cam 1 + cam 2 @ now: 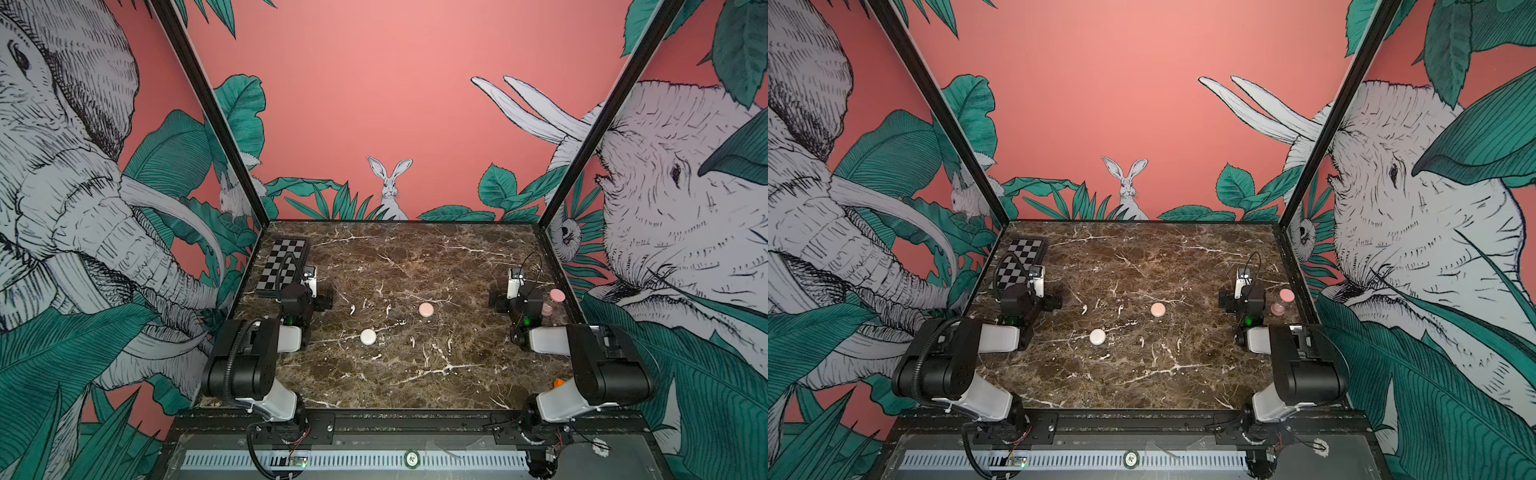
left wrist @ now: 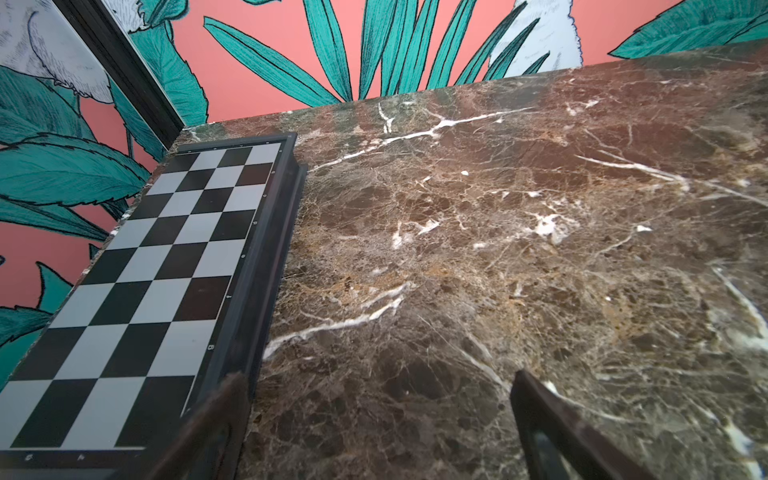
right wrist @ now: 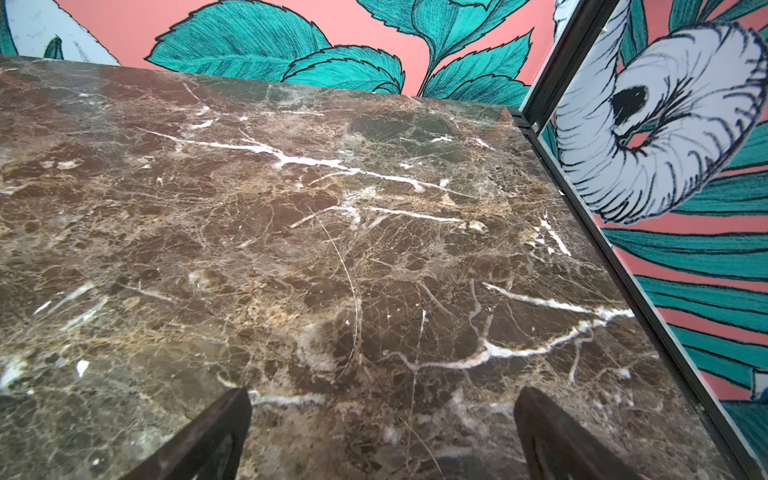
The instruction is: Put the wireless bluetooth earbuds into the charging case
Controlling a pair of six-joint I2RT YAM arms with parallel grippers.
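Tiny whitish earbuds lie loose on the marble table in both top views: one, another and a third nearer the front. A closed white round case sits front left of them. A closed pink round case lies to their right. My left gripper hovers open over bare marble beside the chessboard. At the table's right side my right gripper is open too, with only marble between its fingers. Neither wrist view shows an earbud or a case.
A folded chessboard lies at the back left corner. Near the right edge stands another pink case with its round lid raised, close behind the right arm. Black frame posts and printed walls enclose the table.
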